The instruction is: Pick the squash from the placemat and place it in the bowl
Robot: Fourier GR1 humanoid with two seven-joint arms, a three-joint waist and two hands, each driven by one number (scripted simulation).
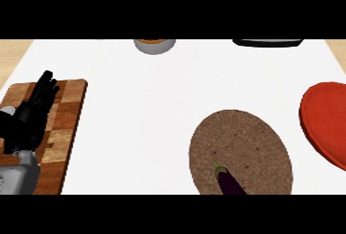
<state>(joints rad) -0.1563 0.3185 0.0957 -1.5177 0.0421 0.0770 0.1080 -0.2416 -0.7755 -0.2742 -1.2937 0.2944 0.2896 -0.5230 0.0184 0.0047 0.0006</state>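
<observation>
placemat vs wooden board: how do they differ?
The placemat is an oval of brown woven fabric; the board is a long rectangle of patchwork wood. The placemat lies right of centre with a dark purple vegetable on its near end; the board lies at the left edge, under the left hand. Both are brown and lie flat on the white counter.

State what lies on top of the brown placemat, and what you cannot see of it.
A dark purple vegetable with a green stem lies on the placemat, near its lower edge. Its lower end is cut off by the view's edge, so its full length stays unseen.
</observation>
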